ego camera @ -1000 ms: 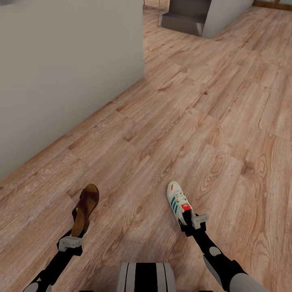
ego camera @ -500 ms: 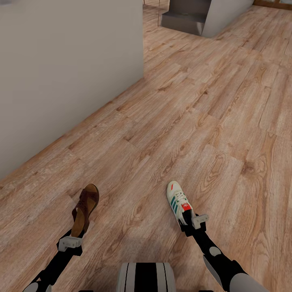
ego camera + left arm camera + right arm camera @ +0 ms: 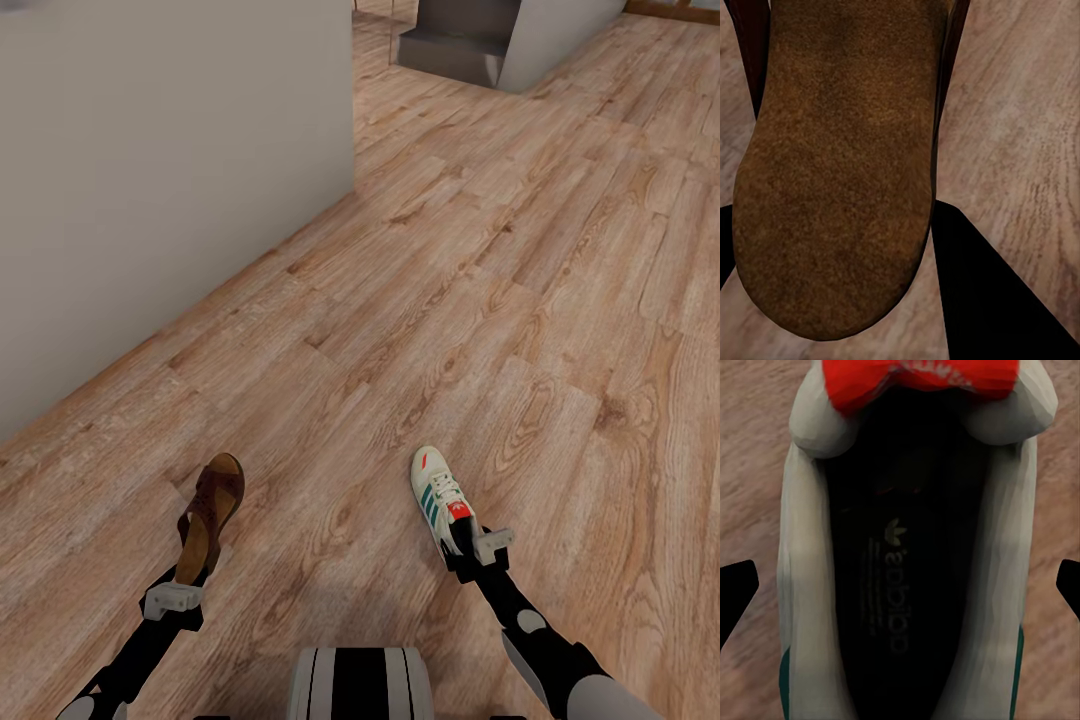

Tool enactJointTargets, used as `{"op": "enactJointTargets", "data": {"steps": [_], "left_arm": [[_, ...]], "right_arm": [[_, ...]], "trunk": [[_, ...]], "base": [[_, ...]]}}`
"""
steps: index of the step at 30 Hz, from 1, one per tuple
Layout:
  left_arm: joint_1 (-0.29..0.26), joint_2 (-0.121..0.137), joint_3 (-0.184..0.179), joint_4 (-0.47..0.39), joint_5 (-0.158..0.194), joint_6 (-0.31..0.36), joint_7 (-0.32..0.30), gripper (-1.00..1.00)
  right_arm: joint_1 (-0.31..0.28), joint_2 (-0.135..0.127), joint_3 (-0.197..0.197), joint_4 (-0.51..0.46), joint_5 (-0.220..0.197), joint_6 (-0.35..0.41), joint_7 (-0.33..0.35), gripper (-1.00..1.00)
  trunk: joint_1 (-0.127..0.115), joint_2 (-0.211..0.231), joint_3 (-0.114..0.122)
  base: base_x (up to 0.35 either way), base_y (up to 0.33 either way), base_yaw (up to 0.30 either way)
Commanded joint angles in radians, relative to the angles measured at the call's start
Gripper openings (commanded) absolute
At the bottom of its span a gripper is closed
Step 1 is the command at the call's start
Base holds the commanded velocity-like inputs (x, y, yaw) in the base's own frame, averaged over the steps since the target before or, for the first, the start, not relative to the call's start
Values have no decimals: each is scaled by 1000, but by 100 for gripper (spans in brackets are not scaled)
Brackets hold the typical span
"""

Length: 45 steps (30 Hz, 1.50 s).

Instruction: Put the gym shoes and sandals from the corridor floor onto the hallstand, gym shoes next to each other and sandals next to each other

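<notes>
- Nearest in the head view, the robot's striped trunk top (image 3: 361,683) sits at the bottom edge, with both dark arms reaching forward from either side of it.
- The left end effector (image 3: 188,572) is closed on the heel end of a sandal (image 3: 211,515), which points away from the robot, upright, with its tan footbed facing up.
- In the left wrist view the sandal's suede-like tan sole (image 3: 840,165) lies close to the camera, with one dark finger (image 3: 982,292) pressed against its edge and the plank floor (image 3: 1020,112) behind.
- The right end effector (image 3: 462,545) is open around the heel end of a gym shoe (image 3: 439,493), whose toe points forward and slightly to the robot's left; green stripes and an orange-red tongue patch show on it.
- In the right wrist view the shoe's dark lining (image 3: 904,577) and orange-red patch (image 3: 922,379) face the camera, and the dark fingertips (image 3: 735,585) flank the cream sides of the shoe.
- Whether either shoe touches the floor cannot be told for certain.
- The corridor floor (image 3: 520,300) of warm wood planks stretches ahead, bare between the two shoes and beyond them.
- A pale grey wall (image 3: 150,180) runs along the robot's left, ending at a corner.
- Farthest off, a grey stepped unit (image 3: 460,45) stands beside another pale wall (image 3: 560,35).
</notes>
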Motion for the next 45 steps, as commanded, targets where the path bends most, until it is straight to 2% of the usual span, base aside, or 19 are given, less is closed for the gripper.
{"op": "enactJointTargets", "data": {"steps": [1,17,45], "left_arm": [[0,0,2,1,6,0,-9,-100],[0,0,2,1,6,0,-9,-100],[0,0,3,1,7,0,-9,-100]], "right_arm": [[0,0,0,1,0,-5,2,100],[8,-2,0,2,-2,-59,0,100],[6,5,-5,60,-4,-81,-1,100]], "trunk": [[0,0,-1],[0,0,-1],[0,0,-4]], "base": [[0,0,0],[0,0,0],[0,0,0]]}}
